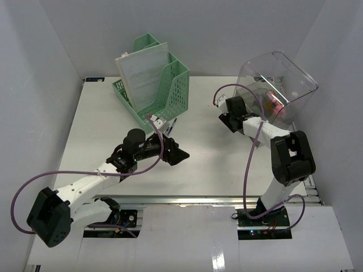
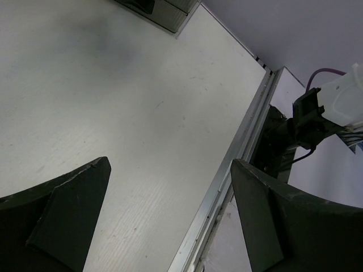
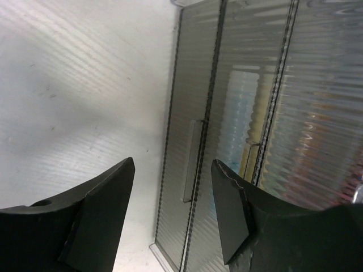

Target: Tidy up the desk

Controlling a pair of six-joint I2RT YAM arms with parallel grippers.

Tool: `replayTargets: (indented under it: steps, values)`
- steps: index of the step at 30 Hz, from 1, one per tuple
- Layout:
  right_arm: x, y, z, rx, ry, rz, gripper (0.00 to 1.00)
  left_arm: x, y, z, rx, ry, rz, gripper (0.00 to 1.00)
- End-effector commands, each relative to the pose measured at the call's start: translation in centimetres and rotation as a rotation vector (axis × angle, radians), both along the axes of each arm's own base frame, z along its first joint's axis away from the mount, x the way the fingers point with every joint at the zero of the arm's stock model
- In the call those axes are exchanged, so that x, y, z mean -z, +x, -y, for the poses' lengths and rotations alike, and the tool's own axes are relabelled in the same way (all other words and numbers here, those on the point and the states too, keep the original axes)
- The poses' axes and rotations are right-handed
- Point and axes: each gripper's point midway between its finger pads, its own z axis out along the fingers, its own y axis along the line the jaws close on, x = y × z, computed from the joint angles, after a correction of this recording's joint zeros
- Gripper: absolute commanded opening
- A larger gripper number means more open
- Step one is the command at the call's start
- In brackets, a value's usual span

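Note:
The desk [image 1: 215,164] is a white tabletop with a metal rail [image 2: 227,187] along its front edge. My left gripper [image 1: 173,154] hovers over the middle of it, just in front of a green file organizer [image 1: 152,85] that holds papers. In the left wrist view the left gripper [image 2: 170,164] is open wide with only bare desk between its fingers. My right gripper [image 1: 228,120] sits at the front left of a clear plastic drawer box [image 1: 278,85]. In the right wrist view the right gripper [image 3: 172,163] is open, facing a ribbed clear drawer front with a handle [image 3: 191,161], and holds nothing.
Coloured items, one pink, show inside the clear box [image 1: 275,102]. White walls close the desk in on the left, back and right. The right arm's base [image 2: 283,136] stands past the rail. A thin dark item [image 1: 172,126] lies beside the organizer.

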Motion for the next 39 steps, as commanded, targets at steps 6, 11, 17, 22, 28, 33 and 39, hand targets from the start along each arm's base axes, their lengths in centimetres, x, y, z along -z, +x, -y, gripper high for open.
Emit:
replayTargets:
  steps: [6, 11, 17, 22, 28, 33, 39]
  values:
    - [-10.5, -7.6, -7.4, -0.488, 0.484, 0.013, 0.36, -0.9, 3.0, 6.0, 0.114, -0.258, -0.16, 0.88]
    - [-13.8, -9.6, -5.3, -0.541, 0.705, 0.065, 0.36, 0.4, 6.6, 9.6, 0.121, -0.375, -0.275, 0.75]
    - [-16.1, -10.0, -2.0, -0.458, 0.752, 0.218, 0.38, 4.4, 11.5, 15.1, 0.075, -0.411, -0.405, 0.75]
    - [-17.2, -10.6, -1.0, -0.428, 0.77, 0.294, 0.41, 5.8, 15.2, 20.0, 0.009, -0.429, -0.465, 0.73]
    - [-18.2, -11.4, -0.4, -0.423, 0.797, 0.342, 0.42, 9.1, 20.0, 23.0, -0.201, -0.478, -0.595, 0.54]
    - [-18.6, -11.5, -0.1, -0.418, 0.795, 0.359, 0.42, 10.4, 21.5, 25.0, -0.26, -0.505, -0.633, 0.51]
    - [-18.8, -11.6, -0.1, -0.417, 0.795, 0.365, 0.42, 10.3, 22.3, 27.7, -0.242, -0.539, -0.64, 0.51]
